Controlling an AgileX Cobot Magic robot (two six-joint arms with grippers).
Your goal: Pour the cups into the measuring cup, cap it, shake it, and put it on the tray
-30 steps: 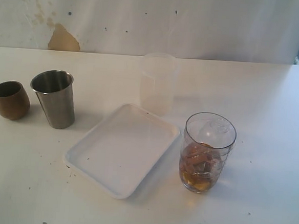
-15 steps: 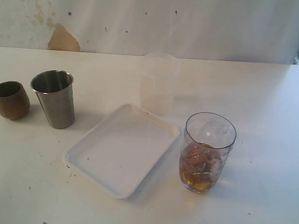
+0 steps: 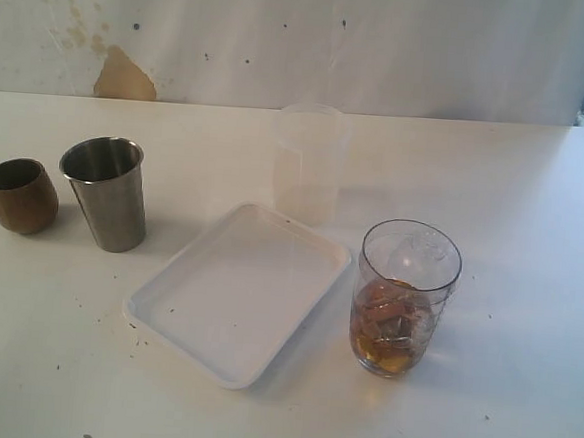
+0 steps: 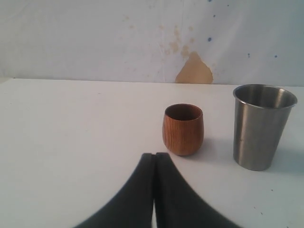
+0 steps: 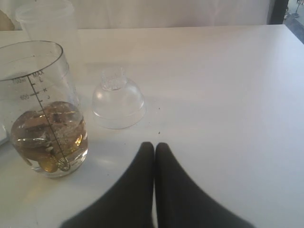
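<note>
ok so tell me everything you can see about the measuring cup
The measuring cup is a clear plastic tumbler with a rounded base, a wide open rim and dark graduation marks down its side up to a MAX line. It stands upright, uncapped, on the white table beside the tray, not on it. Its lower part holds amber liquid with lumps in it, well below MAX. The cap sits apart on the table; only the table touches the cup.

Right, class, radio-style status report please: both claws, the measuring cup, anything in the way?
Left claw shut, empty, facing wooden cup. Right claw shut, empty, near cap. Measuring cup uncapped, part-filled amber, beside tray. Nothing in the way.
</note>
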